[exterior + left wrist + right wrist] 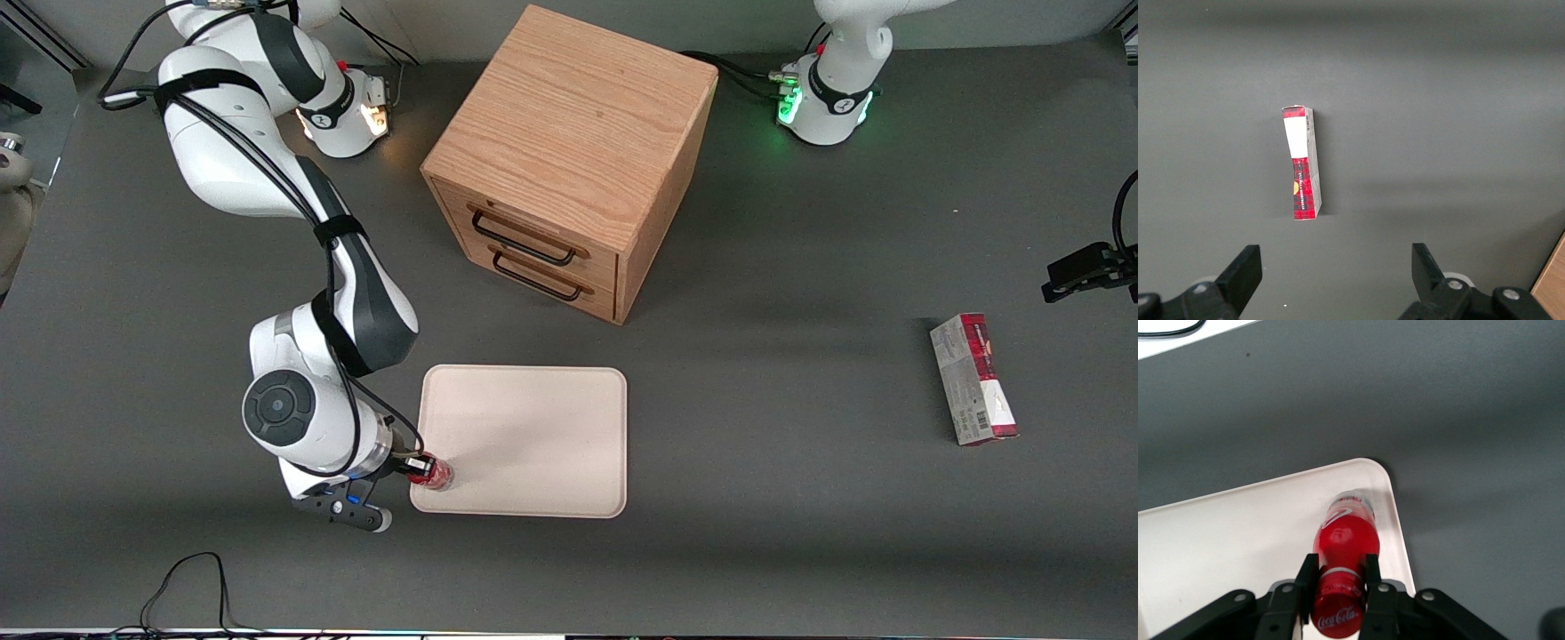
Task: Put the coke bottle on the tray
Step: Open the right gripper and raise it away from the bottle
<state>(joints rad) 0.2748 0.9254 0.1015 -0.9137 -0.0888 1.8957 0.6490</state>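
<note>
Fingers of the right arm's black two-finger gripper (1338, 583) are clamped on the neck of the small red coke bottle (1343, 547) with a red cap, white script logo and clear base, one finger pressed on each side just under the cap. The bottle stands upright below the gripper, its clear base over the corner of the flat cream-white rectangular tray (1238, 527) with rounded corners and a low rim; whether the base touches the tray surface cannot be told. In the front view the gripper (411, 468) holds the bottle (433, 473) at the tray's (533, 436) corner nearest the camera on the working arm's side. Farther from the camera than the gripper stands a wooden two-drawer box (569, 156) with dark handles. Well away from the gripper, toward the parked arm's end of the table, a red-and-grey carton (973, 380) lies flat.
</note>
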